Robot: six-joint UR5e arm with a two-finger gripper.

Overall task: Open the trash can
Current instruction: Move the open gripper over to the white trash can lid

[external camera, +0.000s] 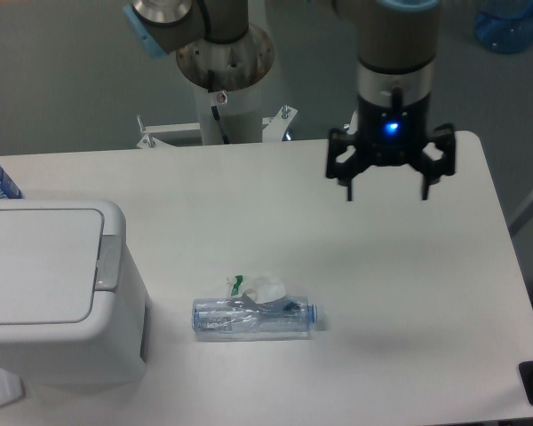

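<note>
End effector [387,190]: you see the black two-finger end effector spread wide, fingers pointing down, holding nothing and touching nothing, hanging above the right half of the white counter [409,302]. Your large boxy white plastic trash can [58,297] sits at the counter's left edge, lid flat down. Clear crushed plastic bottle [256,318] lies between, just right of the can.

You're looking down on a white worktop [249,222] with rounded corners under even, soft light, a dull grey floor [62,80] behind it and a blue translucent container [513,25] at the top right edge.
</note>
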